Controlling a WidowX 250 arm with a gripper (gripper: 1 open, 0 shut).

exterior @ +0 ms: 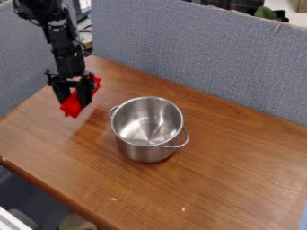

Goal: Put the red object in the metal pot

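My gripper [74,92] hangs over the left part of the wooden table [228,180], shut on the red object [74,105], a small bright red block that sticks out below the fingers and is lifted clear of the tabletop. The metal pot [149,128], shiny and round with two small side handles, stands upright and empty near the table's middle, to the right of the gripper and a little lower in the view. The black arm [54,36] rises from the gripper toward the top left.
A grey fabric partition [192,45] runs along the back of the table. The table's front edge drops off to the floor. Bare wood lies in front of and to the right of the pot.
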